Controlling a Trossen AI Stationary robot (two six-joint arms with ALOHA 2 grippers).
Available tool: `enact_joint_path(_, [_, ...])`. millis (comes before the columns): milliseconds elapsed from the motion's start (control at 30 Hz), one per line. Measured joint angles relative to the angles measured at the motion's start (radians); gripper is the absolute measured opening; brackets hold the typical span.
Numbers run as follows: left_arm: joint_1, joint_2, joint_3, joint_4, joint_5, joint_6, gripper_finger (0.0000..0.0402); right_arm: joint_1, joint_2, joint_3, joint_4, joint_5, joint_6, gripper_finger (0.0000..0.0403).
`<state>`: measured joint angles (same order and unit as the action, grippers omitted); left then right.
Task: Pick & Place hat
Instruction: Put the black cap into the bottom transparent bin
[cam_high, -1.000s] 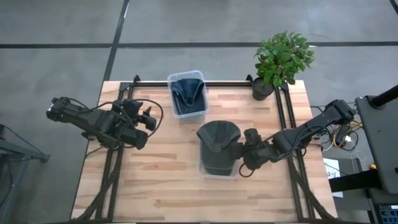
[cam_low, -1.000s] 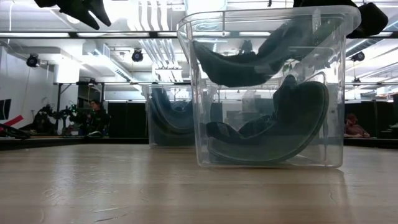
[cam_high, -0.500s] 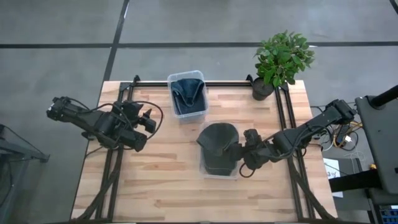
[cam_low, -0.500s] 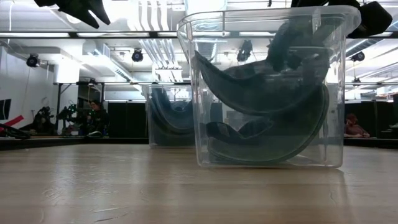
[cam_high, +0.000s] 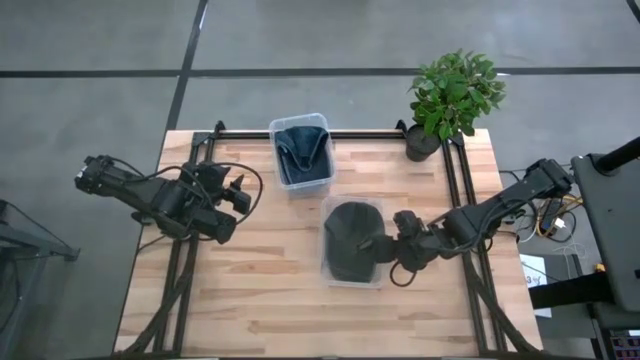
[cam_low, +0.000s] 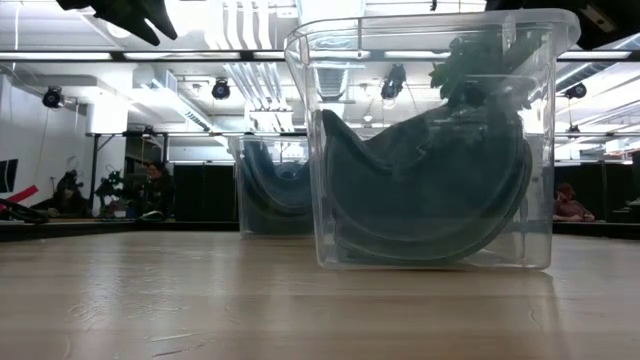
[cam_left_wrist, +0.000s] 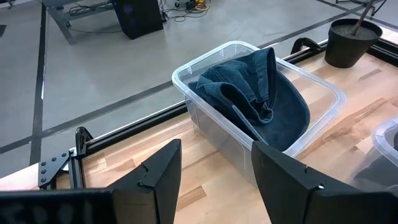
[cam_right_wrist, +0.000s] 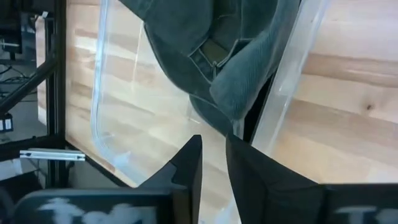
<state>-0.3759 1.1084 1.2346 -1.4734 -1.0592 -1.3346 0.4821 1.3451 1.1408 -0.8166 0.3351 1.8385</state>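
Two clear bins (cam_high: 351, 243), two dark hats in the near one, one in the far.
Right gripper (cam_high: 388, 247) nearly shut at near-right bin; left gripper (cam_high: 238, 190) parted, near left edge.

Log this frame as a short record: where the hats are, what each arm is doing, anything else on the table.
near bin: clear, holds two dark hats
far bin: holds blue hat
right pincer: at near bin's rim, fingers close together, nothing between them
left pincer: open, waiting over table's left side
plant: far right corner
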Motion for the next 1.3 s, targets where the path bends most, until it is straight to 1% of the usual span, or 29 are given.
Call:
enact_joint_path(267, [0.000, 0.000, 0.000, 0.000, 0.000, 0.000, 0.0187, 0.018, -0.052, 0.000, 0.010, 0.006, 0.000, 0.0048])
enact_joint_path(400, [0.000, 0.000, 0.000, 0.012, -0.001, 0.000, 0.0187, 0.006, -0.062, 0.001, 0.051, 0.063, -0.116, 0.0043])
enact_joint_path(700, [0.000, 0.000, 0.000, 0.056, -0.008, 0.006, 0.0187, -0.108, -0.054, 0.001, -0.031, 0.053, -0.345, 0.0032])
enact_joint_path(867, [0.000, 0.000, 0.000, 0.086, -0.008, 0.018, 0.0187, -0.150, -0.054, 0.001, -0.120, 0.032, -0.412, 0.0032])
enact_joint_path(1167, [0.001, 0.009, -0.001, 0.130, -0.009, 0.019, 0.0187, -0.161, -0.054, 0.001, -0.112, 0.043, -0.518, 0.0032])
enact_joint_path(1300, [0.001, 0.018, -0.001, 0.158, -0.014, 0.019, 0.0187, -0.187, -0.053, 0.001, -0.104, 0.045, -0.598, 0.0032])
